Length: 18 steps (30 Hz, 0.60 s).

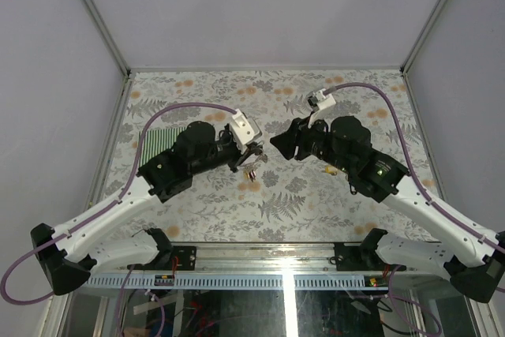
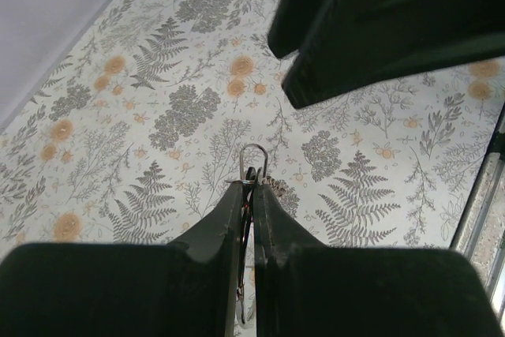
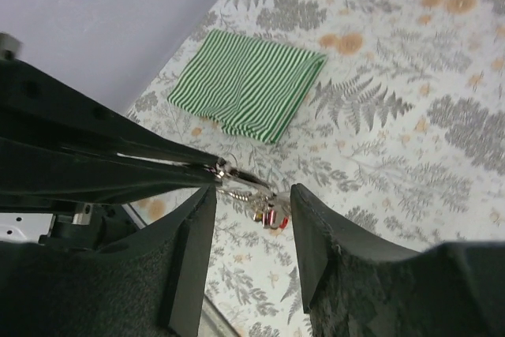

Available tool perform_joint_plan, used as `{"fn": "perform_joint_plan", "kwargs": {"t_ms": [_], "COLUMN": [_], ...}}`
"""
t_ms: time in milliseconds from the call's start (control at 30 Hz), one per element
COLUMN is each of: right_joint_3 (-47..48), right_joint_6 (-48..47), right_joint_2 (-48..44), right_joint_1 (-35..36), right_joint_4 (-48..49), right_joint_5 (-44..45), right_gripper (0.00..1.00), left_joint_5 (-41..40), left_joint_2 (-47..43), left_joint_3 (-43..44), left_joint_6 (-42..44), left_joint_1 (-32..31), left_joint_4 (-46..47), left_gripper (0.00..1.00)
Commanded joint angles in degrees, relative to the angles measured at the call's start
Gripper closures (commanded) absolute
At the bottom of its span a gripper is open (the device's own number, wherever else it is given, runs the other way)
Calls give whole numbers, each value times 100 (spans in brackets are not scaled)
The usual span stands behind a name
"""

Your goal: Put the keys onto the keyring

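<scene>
Silver wire shows at the very tip of the left gripper (image 2: 253, 183). Its two black jaws are pressed together on the keyring (image 2: 254, 146), whose thin loop stands up just past the fingertips. Below that pinch a small cluster of keys (image 3: 267, 212) hangs from the ring. One has a red part, but how many there are is too small to tell.

The cluster hangs well above the flowered table (image 3: 410, 116), to the right of a green striped cloth (image 3: 248, 84). The left arm's wrist reaches across between cloth and keys. Further right of the cloth again, the right gripper (image 3: 252, 193) faces the ring with its jaws parted and nothing in them. From its own camera the keys appear in the gap between its fingers. The overhead view, however, shows its tips stopping short of the ring and not touching it.

Judged from this, the task is not yet finished. The keys in sight appear to hang on the ring, and the empty right jaws carry no further key. No loose key can be made out on the table with certainty, so whether one is left to thread cannot be told. At the least, the loaded ring has yet to be set down.
</scene>
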Motion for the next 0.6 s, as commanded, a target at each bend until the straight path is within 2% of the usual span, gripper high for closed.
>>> {"fn": "perform_joint_plan", "kwargs": {"t_ms": [0,100,200,333,567], "right_joint_3": [254,24,-262,-426,-277], "right_joint_6": [638,103,-926,-1888,-2411], "right_joint_2": [46,-109,-354,-547,-660], "right_joint_1": [6,3,6,0,5], "right_joint_4": [-131,179,556,572,207], "right_joint_5": [118,-308,-1138,-1918,-2393], "right_gripper": [51,52,55,57,50], "left_joint_5": [-246,-146,-81,-68,97], "left_joint_2": [-274,-364,-468,-732,-1430], "left_joint_3": [-18,-4,64,-124,-732], "left_joint_6": [-238,-394,-622,-1219,-2525], "left_joint_1": [-15,-10,-11,-16,-16], "left_joint_4": [783,838,861,1234,2104], "left_gripper": [100,100,100,100,100]}}
